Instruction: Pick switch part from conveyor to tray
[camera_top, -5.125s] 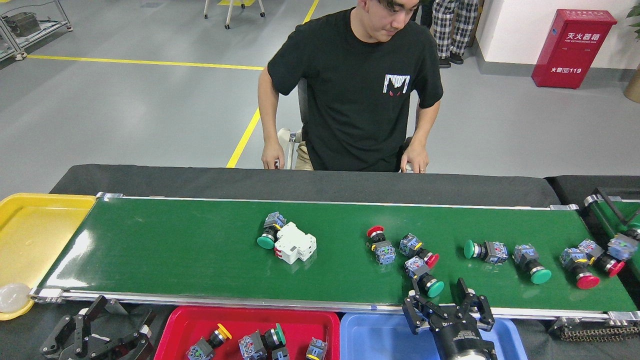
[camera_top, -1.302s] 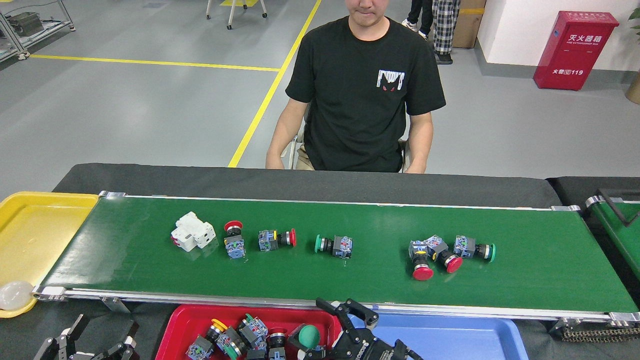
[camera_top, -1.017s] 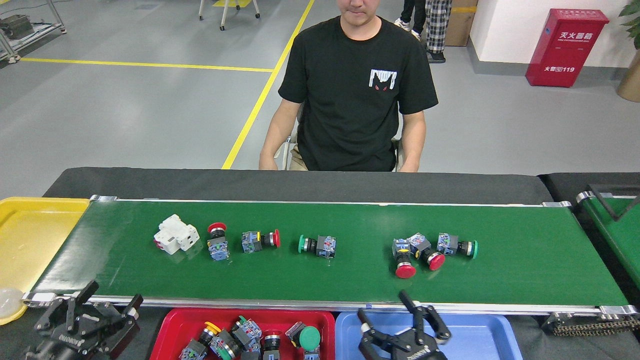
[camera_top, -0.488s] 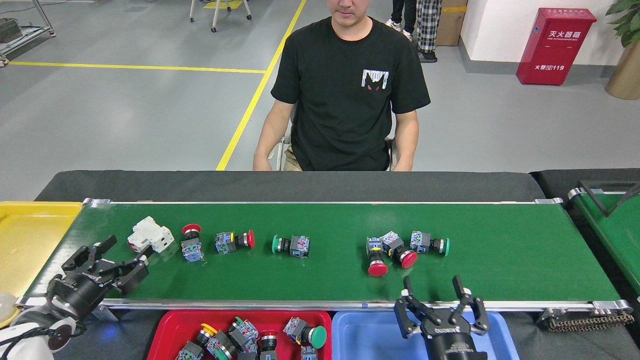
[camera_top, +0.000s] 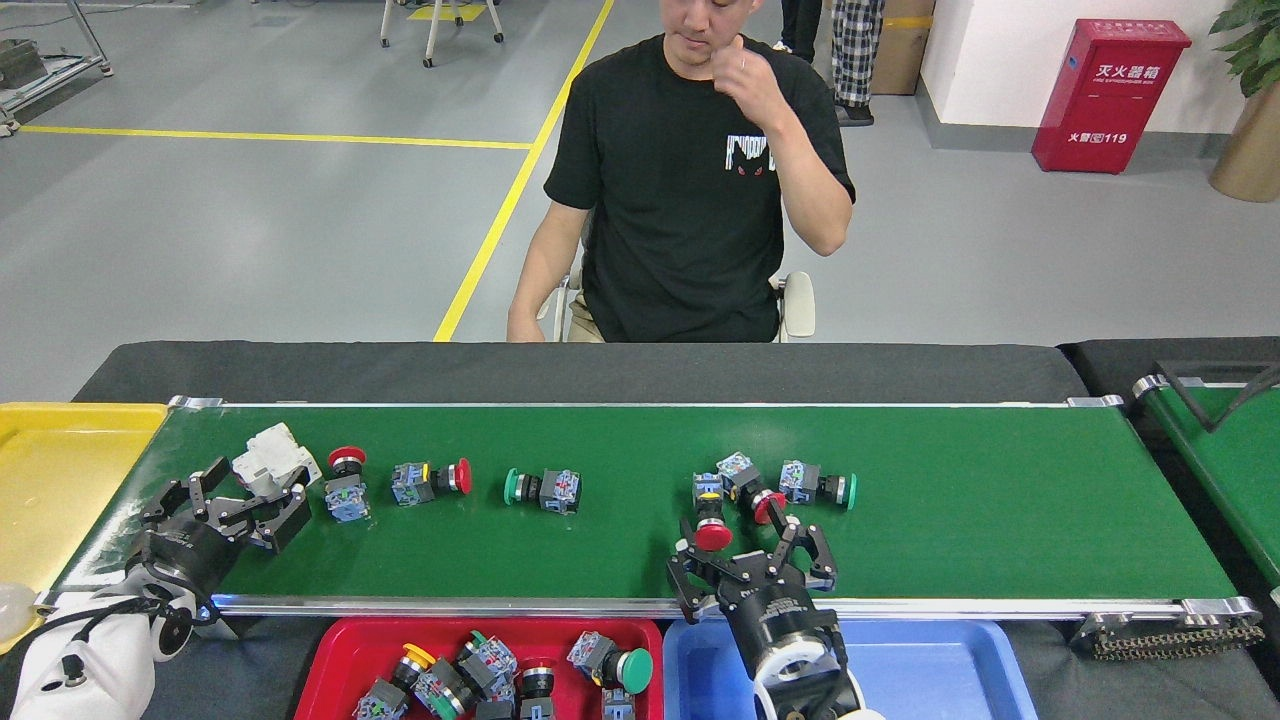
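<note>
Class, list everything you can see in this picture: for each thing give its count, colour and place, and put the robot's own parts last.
Conveyor: one, green, centre.
Switches on conveyor: six, red or green caps.
Breaker: one, white, conveyor's left end.
Red tray: one, front, holding switches.
Blue tray: one, front right.
Yellow tray: one, far left.
Second belt: one, green, right edge.
Person: one, black shirt, seated behind.
Red cabinet: one, back right.
Left gripper: open at the breaker.
Right gripper: open, near a red-capped switch.

factory floor | conveyor (camera_top: 1000, 500) | yellow floor lines (camera_top: 490, 240) | red fire-extinguisher cabinet (camera_top: 1108, 95)
</note>
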